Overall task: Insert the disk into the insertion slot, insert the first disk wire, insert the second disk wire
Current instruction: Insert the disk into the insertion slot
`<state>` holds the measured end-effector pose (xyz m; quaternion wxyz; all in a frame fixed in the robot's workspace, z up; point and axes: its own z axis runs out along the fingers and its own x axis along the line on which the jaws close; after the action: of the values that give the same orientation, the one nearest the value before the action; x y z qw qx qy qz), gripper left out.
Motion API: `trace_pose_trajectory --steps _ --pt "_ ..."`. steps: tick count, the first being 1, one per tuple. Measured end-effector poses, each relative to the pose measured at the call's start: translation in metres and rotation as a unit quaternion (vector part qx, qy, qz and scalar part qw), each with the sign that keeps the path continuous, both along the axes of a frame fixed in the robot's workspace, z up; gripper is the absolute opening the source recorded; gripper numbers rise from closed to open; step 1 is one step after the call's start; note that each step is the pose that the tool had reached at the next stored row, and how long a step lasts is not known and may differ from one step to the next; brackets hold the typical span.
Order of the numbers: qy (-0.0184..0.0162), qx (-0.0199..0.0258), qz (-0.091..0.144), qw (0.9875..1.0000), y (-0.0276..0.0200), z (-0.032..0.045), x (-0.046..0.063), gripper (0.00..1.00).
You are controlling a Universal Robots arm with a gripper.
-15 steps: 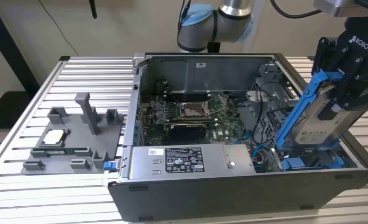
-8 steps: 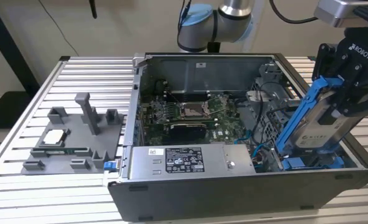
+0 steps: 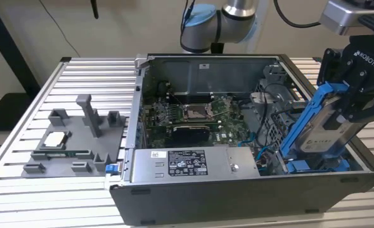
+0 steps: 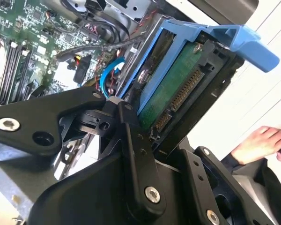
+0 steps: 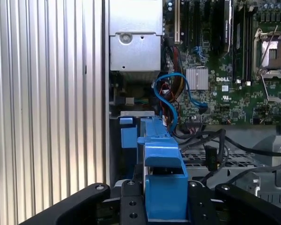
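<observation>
Robotics lab workbench: an open computer case (image 3: 238,199) sits on a slatted aluminium table (image 3: 92,76). A grey parts fixture (image 3: 79,137) lies at the exterior view's left.

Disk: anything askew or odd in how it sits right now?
Yes. The disk leans steeply, lower end down inside the computer case, upper end sticking out in the gripper: not seated flat. A person's hand also shows in the second wrist view.

disk (image 3: 321,134): silver metal, glossy blue plastic frame | table (image 3: 79,71): ribbed bare metal | tool (image 3: 348,111): matt black
</observation>
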<state>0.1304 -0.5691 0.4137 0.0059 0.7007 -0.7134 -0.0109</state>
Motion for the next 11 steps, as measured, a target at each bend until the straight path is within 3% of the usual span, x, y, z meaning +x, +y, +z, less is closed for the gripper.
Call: trace_pose_trajectory --steps 11 --pt "-0.0001 0.0009 0.0 1.0 -0.0001 -0.0185 0.0 0.32"
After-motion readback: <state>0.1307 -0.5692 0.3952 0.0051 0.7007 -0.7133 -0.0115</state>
